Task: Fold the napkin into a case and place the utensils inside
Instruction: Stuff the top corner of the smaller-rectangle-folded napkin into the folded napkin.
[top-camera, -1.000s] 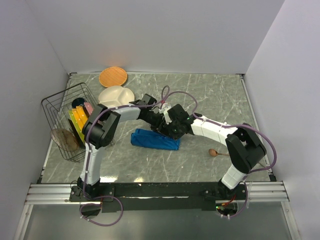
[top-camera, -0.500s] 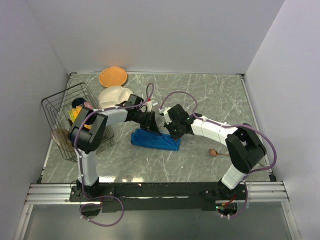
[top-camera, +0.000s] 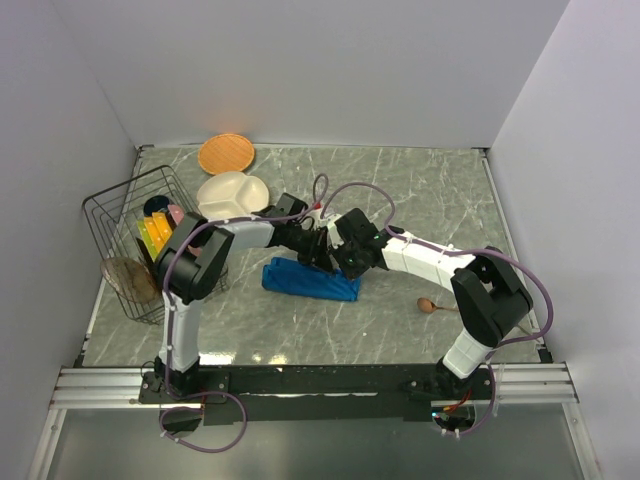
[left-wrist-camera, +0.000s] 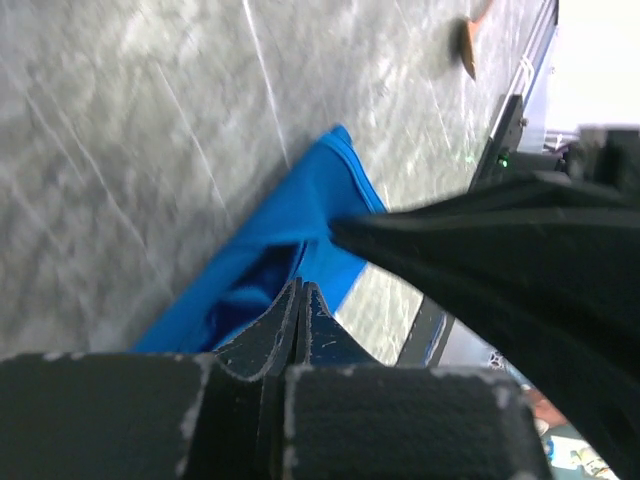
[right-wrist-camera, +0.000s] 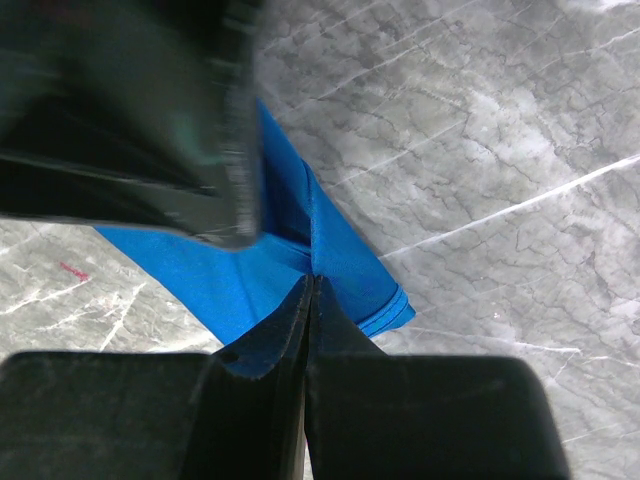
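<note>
The napkin (top-camera: 300, 281) lies mid-table as a narrow, folded blue strip. My right gripper (top-camera: 343, 265) is shut on its top layer near the right end. In the right wrist view the creases of the napkin (right-wrist-camera: 200, 270) run up into the right gripper (right-wrist-camera: 312, 280). My left gripper (top-camera: 320, 255) is just to the left of it, shut. In the left wrist view the left gripper (left-wrist-camera: 300, 288) sits at a dark gap between the layers of the napkin (left-wrist-camera: 300, 210), with no cloth visible between the jaws. A wooden spoon (top-camera: 427, 305) (left-wrist-camera: 468, 45) lies to the right.
A wire basket (top-camera: 120, 215) at the left holds coloured plates (top-camera: 155, 240), and a brownish disc (top-camera: 128, 278) leans at its front. A white divided plate (top-camera: 232, 190) and an orange plate (top-camera: 226, 153) sit at the back left. Walls enclose the table.
The left gripper drew back to the left, closed, and came back in to the napkin beside the right gripper. The right gripper and napkin stayed put.
</note>
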